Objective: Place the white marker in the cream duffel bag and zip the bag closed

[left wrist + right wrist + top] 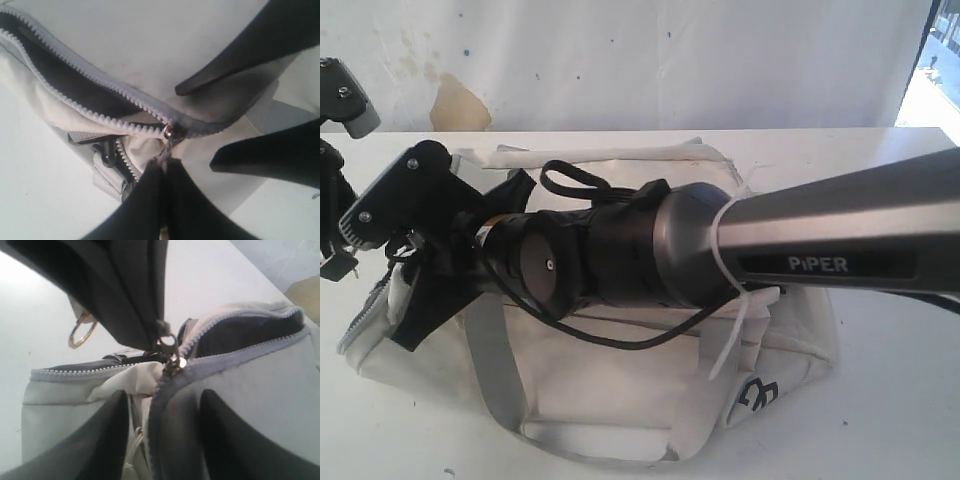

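The left gripper [162, 167] is clenched on the zip pull [165, 155], its two dark fingers pressed together just under the slider. The right wrist view shows the same pinch from the other side [159, 325]. Only that view also shows a brass-coloured ring [82, 332] hanging beside those fingers.

The right gripper [162, 395] has its fingers [100, 440] spread, with the fabric at the zip's end between them. I cannot tell whether they press on it.

The left wrist view shows the zip lying open behind the slider, with dark lining [75, 85] between the rows of teeth. It also shows a black buckle [107, 152] on grey webbing below.

The exterior view shows neither the pull nor the slider. There the right arm [820, 240], lettered PiPER, stretches level from the right edge across the cream duffel bag [620, 380] to the bag's left end, covering its top. The left arm [332, 240] shows only as dark parts at the left edge.

The bag lies on the white table [880, 400], a dark logo [755, 400] at its right end. The white marker is not visible in any view.
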Tool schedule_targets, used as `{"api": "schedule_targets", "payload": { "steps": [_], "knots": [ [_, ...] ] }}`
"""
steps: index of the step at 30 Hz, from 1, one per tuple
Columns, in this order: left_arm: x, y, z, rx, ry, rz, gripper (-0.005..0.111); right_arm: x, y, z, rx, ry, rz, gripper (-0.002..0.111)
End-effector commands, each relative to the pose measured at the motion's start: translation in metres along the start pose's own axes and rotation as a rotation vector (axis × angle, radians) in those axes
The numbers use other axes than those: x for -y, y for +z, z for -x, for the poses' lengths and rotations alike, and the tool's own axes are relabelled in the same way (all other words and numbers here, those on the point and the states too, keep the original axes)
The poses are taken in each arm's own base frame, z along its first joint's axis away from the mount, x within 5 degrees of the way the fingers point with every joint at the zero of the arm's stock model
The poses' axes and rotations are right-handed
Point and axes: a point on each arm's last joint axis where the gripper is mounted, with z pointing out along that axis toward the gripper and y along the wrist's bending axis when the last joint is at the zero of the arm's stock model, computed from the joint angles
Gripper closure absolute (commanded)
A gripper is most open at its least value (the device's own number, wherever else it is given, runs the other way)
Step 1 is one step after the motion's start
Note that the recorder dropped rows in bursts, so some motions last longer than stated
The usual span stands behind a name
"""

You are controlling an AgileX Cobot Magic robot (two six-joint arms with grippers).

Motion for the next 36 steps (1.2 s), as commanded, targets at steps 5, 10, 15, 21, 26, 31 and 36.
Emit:
{"api": "schedule_targets", "payload": {
  "steps": [5, 10, 15, 21, 26, 31, 36],
  "knots": [
    [-0.006, -0.007, 0.005, 0.037, -0.107, 0.058, 0.107, -0.004, -0.006, 0.000, -0.048, -0.002, 0.062, 0.108],
    [-0.016, -0.022, 0.012, 0.008, -0.181, 0.128, 0.107, -0.008, -0.010, -0.001, -0.085, -0.005, 0.108, 0.108],
    [-0.015, -0.023, 0.011, -0.018, -0.201, 0.110, 0.107, -0.010, -0.010, -0.004, -0.116, 0.001, 0.140, 0.108],
    [-0.013, -0.022, 0.013, 0.006, -0.241, 0.080, 0.107, -0.011, -0.010, -0.003, -0.128, 0.161, 0.132, 0.102],
    [-0.010, -0.022, 0.014, 0.014, -0.254, 0.046, 0.107, -0.010, -0.010, -0.003, -0.122, 0.180, 0.125, 0.068],
    [-0.003, -0.021, 0.010, -0.030, -0.262, -0.016, 0.107, -0.006, -0.016, 0.005, -0.090, 0.183, 0.109, 0.062],
    [0.011, -0.009, 0.007, 0.009, -0.208, -0.116, 0.107, -0.004, -0.020, 0.011, -0.064, 0.183, 0.098, 0.068]
  ]
}}
